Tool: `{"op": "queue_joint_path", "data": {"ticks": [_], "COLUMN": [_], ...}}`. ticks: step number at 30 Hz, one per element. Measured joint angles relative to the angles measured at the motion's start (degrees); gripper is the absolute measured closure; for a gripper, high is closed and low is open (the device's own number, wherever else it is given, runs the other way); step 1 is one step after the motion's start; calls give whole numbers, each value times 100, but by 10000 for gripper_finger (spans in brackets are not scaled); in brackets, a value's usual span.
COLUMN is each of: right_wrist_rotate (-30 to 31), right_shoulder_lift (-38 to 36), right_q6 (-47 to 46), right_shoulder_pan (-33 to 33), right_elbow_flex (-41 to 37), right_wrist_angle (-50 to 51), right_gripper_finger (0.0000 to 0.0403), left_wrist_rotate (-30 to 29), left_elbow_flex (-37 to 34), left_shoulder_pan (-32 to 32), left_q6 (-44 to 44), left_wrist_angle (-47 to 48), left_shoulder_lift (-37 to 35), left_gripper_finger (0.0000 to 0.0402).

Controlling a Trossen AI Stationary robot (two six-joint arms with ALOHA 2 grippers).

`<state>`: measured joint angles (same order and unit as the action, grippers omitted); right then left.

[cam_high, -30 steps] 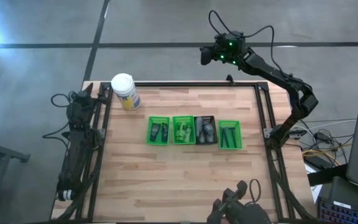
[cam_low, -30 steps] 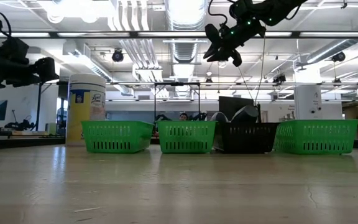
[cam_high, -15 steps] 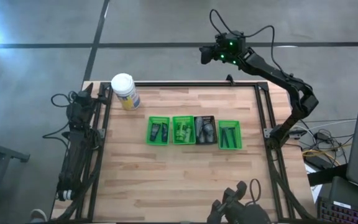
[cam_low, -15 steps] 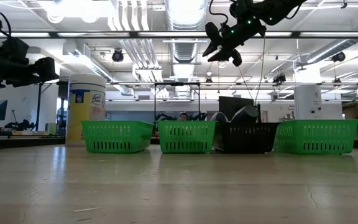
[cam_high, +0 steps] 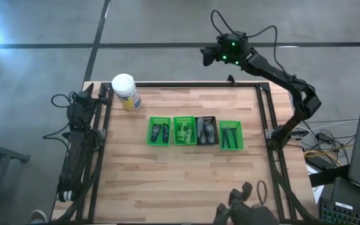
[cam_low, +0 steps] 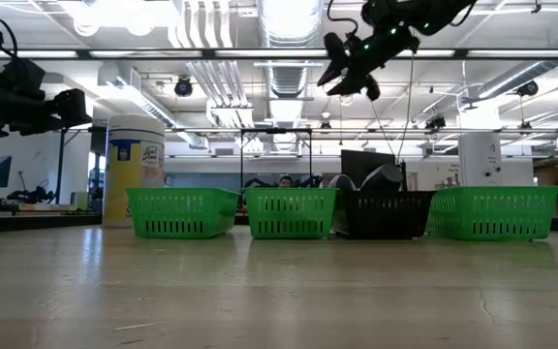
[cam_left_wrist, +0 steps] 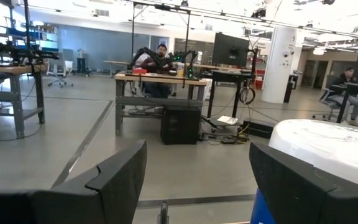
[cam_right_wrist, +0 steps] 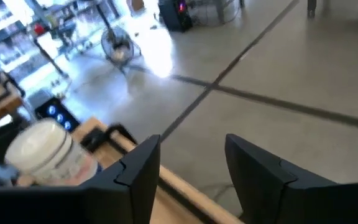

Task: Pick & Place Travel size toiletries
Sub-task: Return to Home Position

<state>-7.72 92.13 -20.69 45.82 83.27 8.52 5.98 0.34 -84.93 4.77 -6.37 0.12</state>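
Four small bins stand in a row mid-table: green, green, black and green. The travel size toiletries lie inside them: dark tubes, bright green bottles, grey items and thin dark sticks. My right gripper hangs open, high in the air beyond the table's far edge, touching nothing. My left gripper is open; its arm rests folded along the table's left edge.
A white canister with a yellow label stands upright at the far left corner, close to my left gripper. Bare wood lies in front of the bins toward the near edge. A dark metal frame borders the table.
My right gripper has drifted up a little, still high above the far edge and still open. The bins and their contents have stayed put.
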Motion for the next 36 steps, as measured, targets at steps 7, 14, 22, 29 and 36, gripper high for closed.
{"op": "queue_joint_path", "data": {"ticks": [7, 14, 22, 29, 36], "right_wrist_rotate": [-28, -24, -667, -3230, -2730], "right_shoulder_lift": [-1281, -3093, -4925, -6135, -7822], "right_q6": [1178, 1992, 906, 1419, 1942], "right_shoulder_pan": [-24, 732, 2242, 3206, 3480], "right_elbow_flex": [-611, -2600, -4888, -6204, -6938], "right_wrist_angle": [-275, -1825, -2823, -3839, -3882], "right_gripper_finger": [209, 202, 219, 239, 260], "left_wrist_rotate": [0, 0, 0, 2, 0], "left_elbow_flex": [0, -2, -2, -2, -2], "left_shoulder_pan": [0, 0, 0, 0, 0], "left_q6": [0, -1, -1, -1, -1], "left_wrist_angle": [2, 12, 41, 44, 50], "left_shoulder_lift": [7, 7, 9, 9, 9], "left_gripper_finger": [112, 112, 113, 113, 112]}}
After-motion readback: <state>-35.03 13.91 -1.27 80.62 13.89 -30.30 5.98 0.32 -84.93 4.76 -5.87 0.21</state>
